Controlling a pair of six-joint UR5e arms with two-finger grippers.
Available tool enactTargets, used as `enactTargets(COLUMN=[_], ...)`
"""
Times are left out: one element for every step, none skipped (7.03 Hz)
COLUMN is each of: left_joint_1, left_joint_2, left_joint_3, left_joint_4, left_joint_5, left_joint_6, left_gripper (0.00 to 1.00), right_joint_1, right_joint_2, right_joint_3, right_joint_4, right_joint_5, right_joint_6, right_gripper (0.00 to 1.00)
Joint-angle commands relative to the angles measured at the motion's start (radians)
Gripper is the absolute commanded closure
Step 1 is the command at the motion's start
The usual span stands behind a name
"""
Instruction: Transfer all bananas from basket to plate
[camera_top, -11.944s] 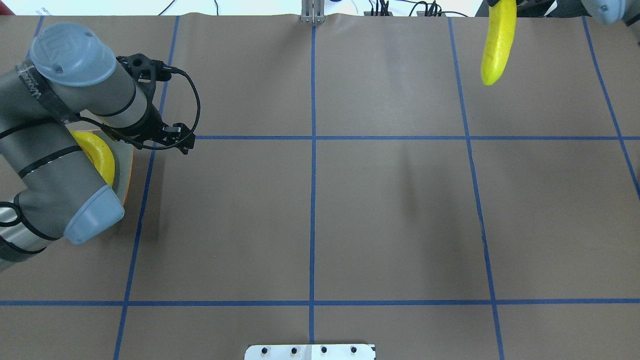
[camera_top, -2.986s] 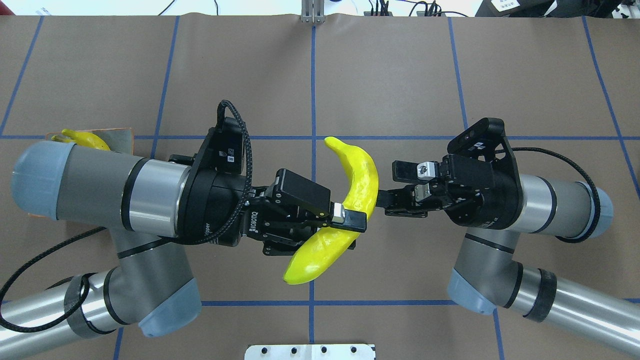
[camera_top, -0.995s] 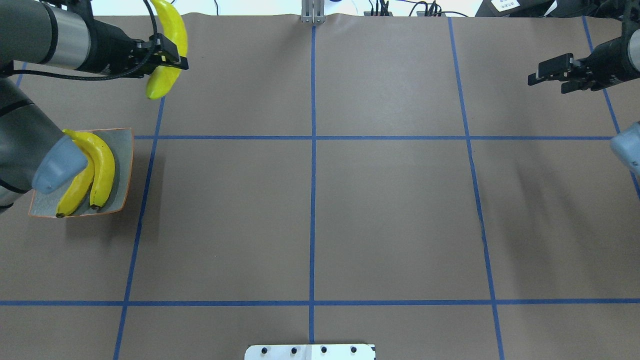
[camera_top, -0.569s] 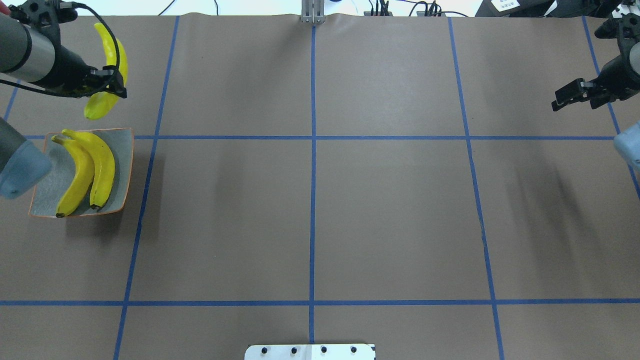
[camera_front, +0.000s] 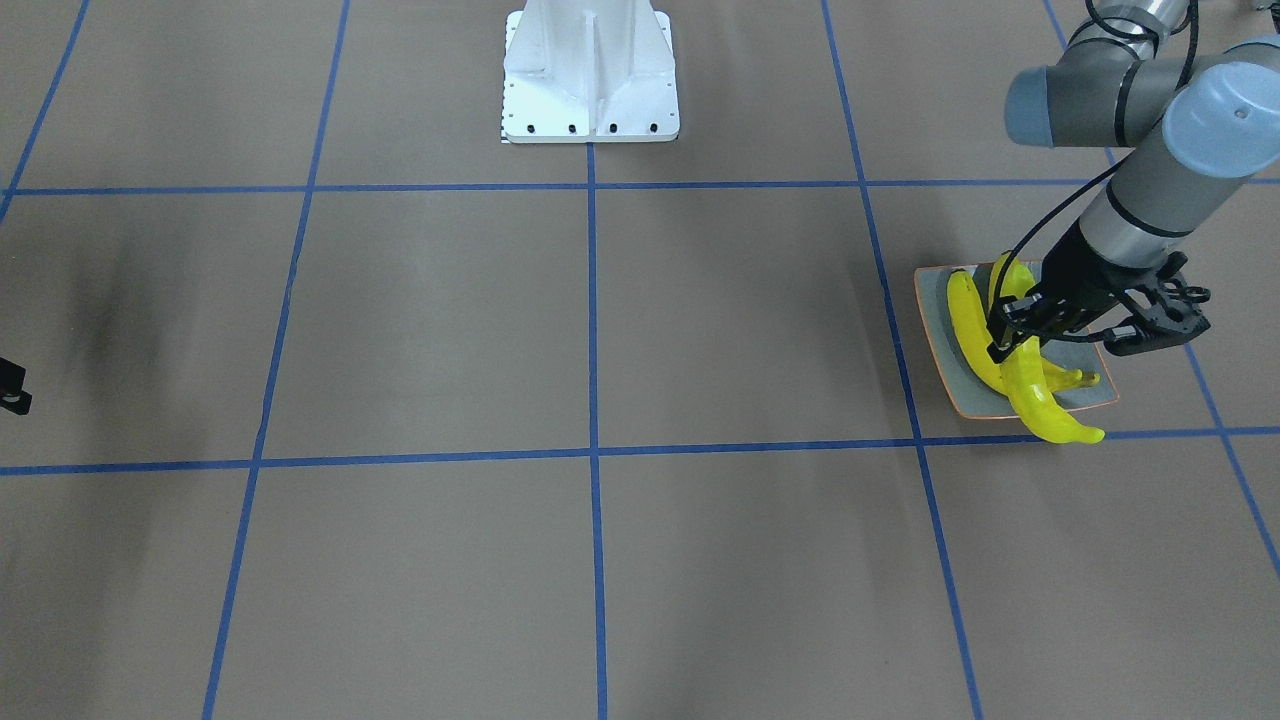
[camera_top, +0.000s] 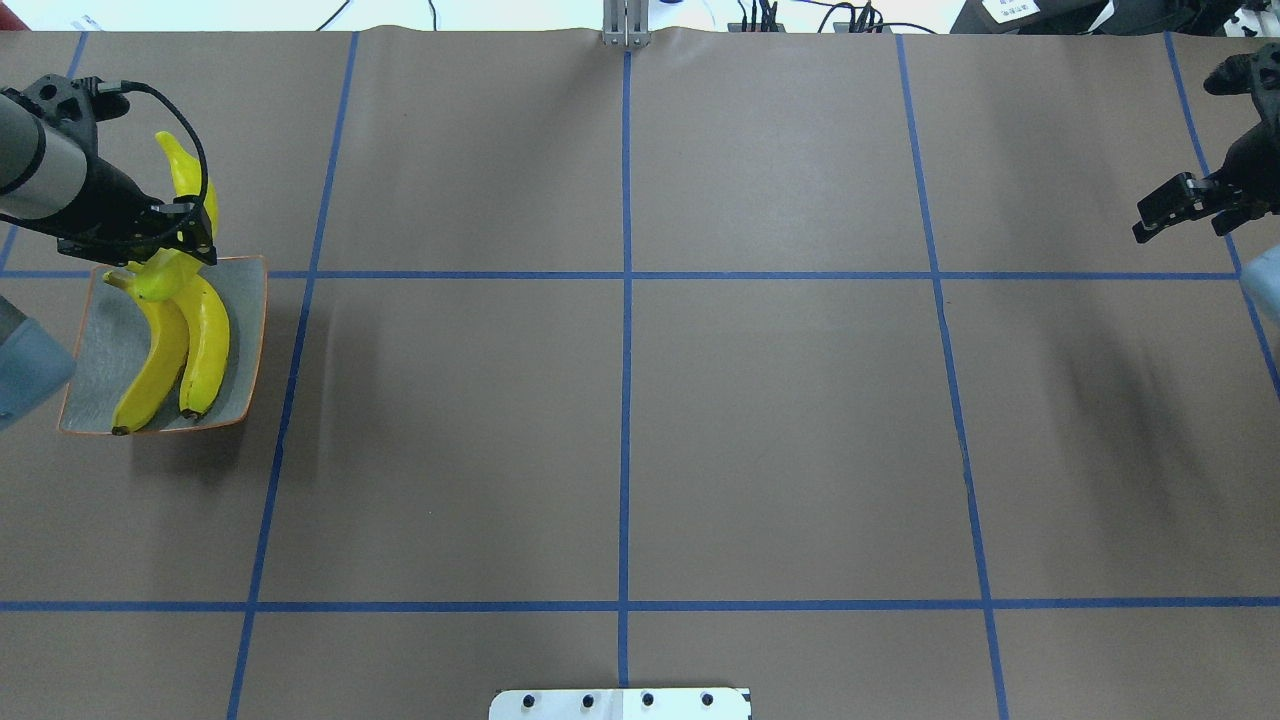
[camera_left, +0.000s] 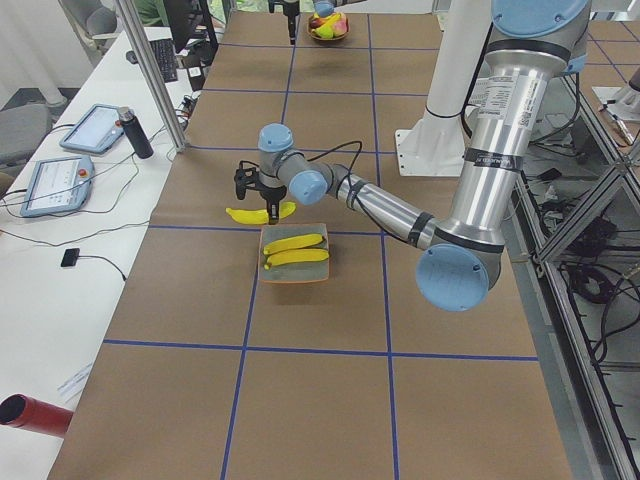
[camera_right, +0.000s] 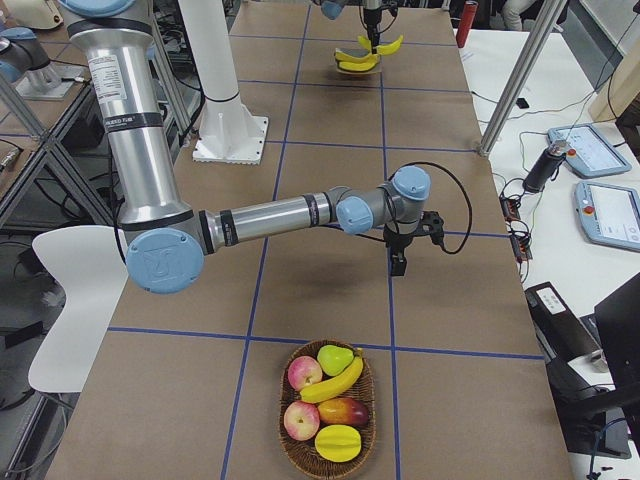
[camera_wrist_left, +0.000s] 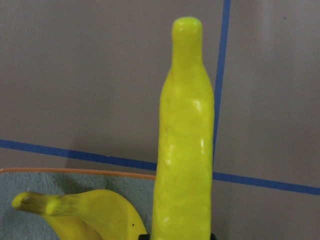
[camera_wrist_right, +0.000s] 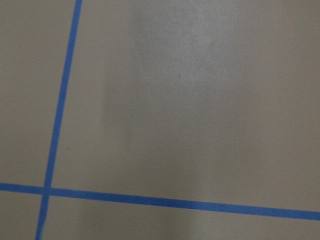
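Observation:
My left gripper (camera_top: 190, 235) is shut on a yellow banana (camera_top: 185, 180) and holds it just above the far edge of the plate (camera_top: 100, 350). Most of that banana reaches out past the rim. The left wrist view shows the held banana (camera_wrist_left: 182, 150) over the plate's orange rim (camera_wrist_left: 75, 172). Two bananas (camera_top: 205, 340) lie side by side on the plate. From the front I see the held banana (camera_front: 1040, 400) crossing over them. My right gripper (camera_top: 1165, 210) hangs open and empty at the far right. The basket (camera_right: 292, 452) shows one banana (camera_right: 335, 380).
Apples, a pear and a mango share the basket with the banana. The robot's white base (camera_front: 590, 70) stands at the table's near middle. A side bench with tablets (camera_left: 60, 175) and a metal post (camera_left: 150, 75) runs along the far edge.
My left gripper has carried the banana from the far-left corner back over the plate's far edge. The right gripper has drifted further right and slightly nearer.

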Motion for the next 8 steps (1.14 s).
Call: enactTargets(left_joint_1=[0.041,0.055,0.067,0.076,0.078,0.079,0.085,0.093], left_joint_2=[-0.006,-0.008,-0.006,0.0,0.003,0.005,0.005,0.023], left_joint_3=[0.031,0.041,0.039,0.039,0.038,0.039,0.038,0.032], left_joint_4=[-0.009,-0.012,-0.012,-0.012,-0.011,-0.009,-0.009,-0.009], left_joint_5=[-0.007,-0.007,-0.007,-0.006,-0.006,-0.006,-0.007,-0.006], left_joint_6=[-0.032,-0.039,-0.044,-0.044,-0.043,-0.043,-0.043,-0.044], left_gripper=[1.0,1.0,1.0,1.0,1.0,1.0,1.0,1.0], right_joint_1=[0.004,0.004,0.004,0.004,0.004,0.002,0.002,0.002], right_joint_2=[0.001,0.002,0.005,0.007,0.007,0.009,0.012,0.012], right_joint_3=[-0.001,-0.001,-0.001,-0.001,-0.001,-0.003,-0.009,-0.011], right_joint_4=[-0.002,0.0,0.0,0.0,0.0,0.0,0.001,0.003], right_joint_5=[0.005,0.005,0.005,0.003,0.002,0.002,0.002,0.0], right_joint_6=[-0.001,-0.001,-0.001,0.0,0.0,0.0,0.0,0.0], right_gripper=[0.0,0.0,0.0,0.0,0.0,0.0,0.0,0.0])
